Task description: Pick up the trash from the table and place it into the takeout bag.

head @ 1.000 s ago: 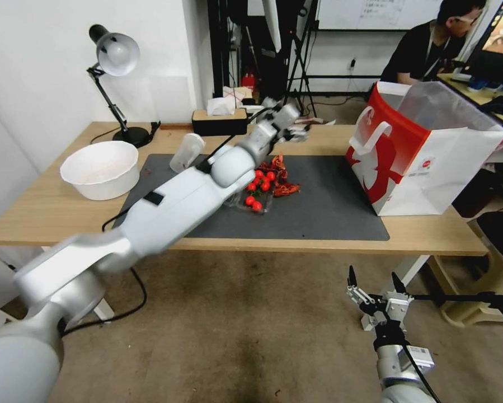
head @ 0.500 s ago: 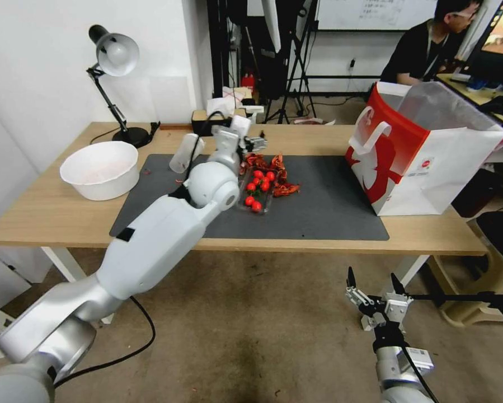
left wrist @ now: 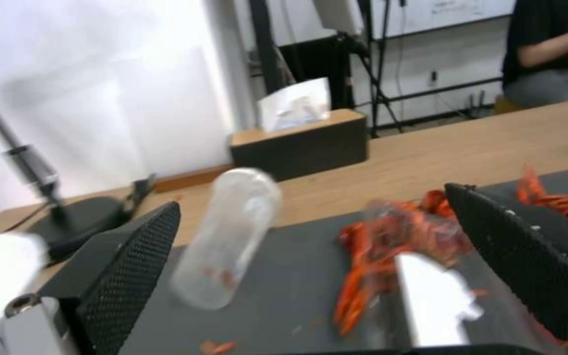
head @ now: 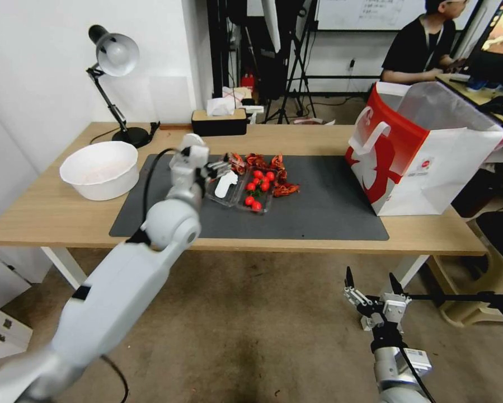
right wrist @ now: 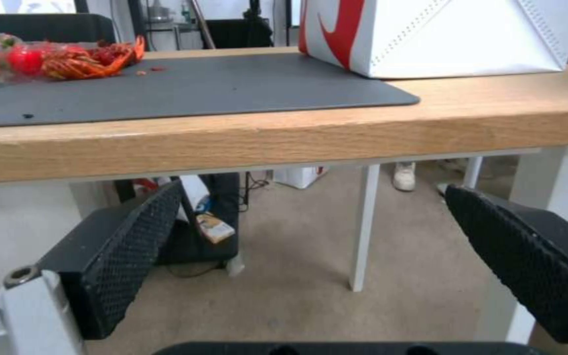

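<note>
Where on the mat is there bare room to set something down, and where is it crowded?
The dark grey mat is bare between the tomato tray and the takeout bag, and along its near edge. It is crowded at the mat's back left: the open left end effector hovers by the clear plastic cup, red scraps and the tray. The right end effector waits open below the table.

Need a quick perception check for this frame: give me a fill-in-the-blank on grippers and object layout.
1. The left gripper is open above the dark grey ____.
2. The clear plastic cup lies on its ____ on the mat.
3. The takeout bag stands at the table's ____ end.
4. The right gripper hangs open ____ the tabletop, in front of the table.

Missing words: mat; side; right; below
</note>
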### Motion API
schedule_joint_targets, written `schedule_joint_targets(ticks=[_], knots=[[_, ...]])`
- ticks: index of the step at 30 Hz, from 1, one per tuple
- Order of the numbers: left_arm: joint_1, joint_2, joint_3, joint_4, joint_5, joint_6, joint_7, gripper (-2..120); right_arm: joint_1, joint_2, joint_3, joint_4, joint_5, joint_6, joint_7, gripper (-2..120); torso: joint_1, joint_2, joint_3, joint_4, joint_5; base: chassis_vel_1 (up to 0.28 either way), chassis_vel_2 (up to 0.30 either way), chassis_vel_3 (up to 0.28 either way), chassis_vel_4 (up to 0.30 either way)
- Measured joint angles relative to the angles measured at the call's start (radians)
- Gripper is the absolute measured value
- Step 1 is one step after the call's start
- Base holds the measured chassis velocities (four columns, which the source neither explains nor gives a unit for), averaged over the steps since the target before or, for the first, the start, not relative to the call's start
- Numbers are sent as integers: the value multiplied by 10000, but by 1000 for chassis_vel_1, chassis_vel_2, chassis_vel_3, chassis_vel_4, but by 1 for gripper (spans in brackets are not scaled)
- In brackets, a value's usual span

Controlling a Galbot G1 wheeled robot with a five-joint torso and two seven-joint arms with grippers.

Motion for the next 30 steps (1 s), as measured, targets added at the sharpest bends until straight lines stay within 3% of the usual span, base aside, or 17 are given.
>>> schedule_joint_targets(ticks=[4,7,15,17,19,30], knots=[[1045,85,-603,-396,277,-356,232,100,4,-11,-11,-27,49,86,-143,100,0,0,0,-1,2,0,0,0,0],[2577,85,-1342,-788,673,-812,634,100,10,-19,-38,-12,89,217,-329,100,-1,0,-1,0,2,0,0,0,0],[4660,-251,-2601,-1363,1144,-1691,1110,100,-72,-102,-1,187,109,365,-593,100,0,0,0,0,0,0,0,0,0],[4688,-256,-2617,-1371,1150,-1707,1117,100,-74,-103,1,189,109,371,-599,100,-1,0,0,0,0,0,0,0,0],[5611,-439,-3033,-1473,1459,-2325,1230,100,-133,-140,38,221,108,555,-749,100,-1,0,-1,1,-1,0,0,0,0],[7363,-1033,-3428,-1689,2393,-3899,1479,100,-143,-111,151,258,135,912,-930,100,0,0,0,1,1,0,0,0,0]])
